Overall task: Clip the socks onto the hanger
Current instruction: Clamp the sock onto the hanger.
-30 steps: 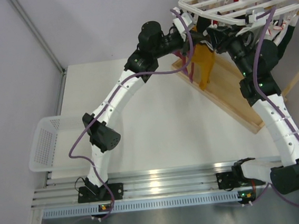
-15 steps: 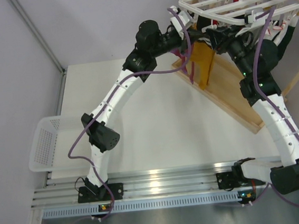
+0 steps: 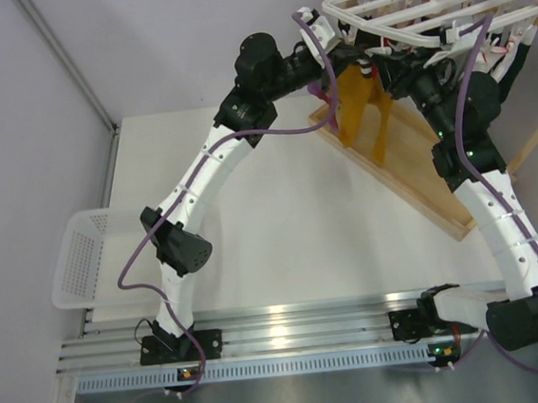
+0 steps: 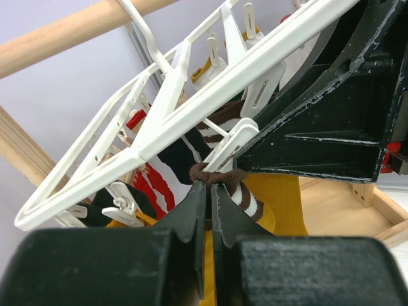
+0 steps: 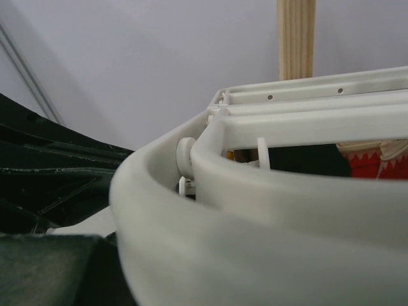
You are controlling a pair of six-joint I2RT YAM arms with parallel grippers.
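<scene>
Left fingers (image 4: 190, 213), pressed together, pinch the brown-striped cuff of the mustard sock (image 4: 280, 197) against a dangling clip (image 4: 233, 143) under the hanger (image 4: 255, 71). Right fingers (image 4: 319, 140) crowd beside the hanger's rim; their state cannot be told. The sock dangles below the hanger.

**Count of the things at the counter**

There are two white-and-black robot arms (image 3: 201, 184), one white plastic rectangular hanger (image 4: 255, 67) with many small clips, two long mustard-yellow fabric socks (image 3: 351, 108) as far as I can tell, one white mesh plastic basket (image 3: 71, 268) and one flat wooden board (image 3: 418, 168).
</scene>
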